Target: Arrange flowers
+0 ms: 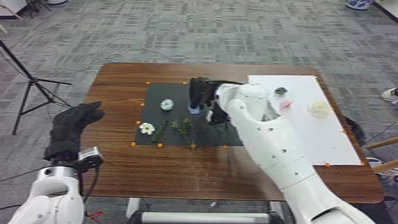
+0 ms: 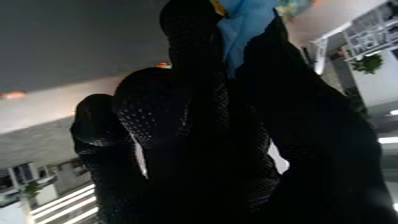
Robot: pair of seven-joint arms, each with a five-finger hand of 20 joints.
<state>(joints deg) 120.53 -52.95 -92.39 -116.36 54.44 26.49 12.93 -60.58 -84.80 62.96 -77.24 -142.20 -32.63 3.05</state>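
Over the dark mat (image 1: 167,90) on a brown wooden worktop (image 1: 182,175), the robot's right hand (image 1: 204,89) grasped a blue thing (image 2: 246,30), soft-looking and creased, pinched between thumb and fingers. The blue thing lay against the glove's fingertips, within the mat's outline as seen from the head; whether it touched the mat could not be told. The glove's black fabric bore a fine, pebbled weave.

On the mat's left part rested an oval, whitish flower (image 1: 167,104); nearer the robot, by the mat's left edge, lay a white blossom (image 1: 147,128) with spread petals and a yellowish center. Thin, feathery green sprigs (image 1: 183,127) crossed the mat's near half. Small orange markers (image 1: 161,145) dotted the mat's border.

To the mat's right, a smooth white sheet (image 1: 311,145) carried a pink flower (image 1: 286,104), a round, ruffled cream flower (image 1: 320,109) farther from the mat, and a small dark green piece (image 1: 281,91). Left of the mat, beside the worktop's edge, the left hand (image 1: 75,119) hung released, its gloved fingers relaxed.
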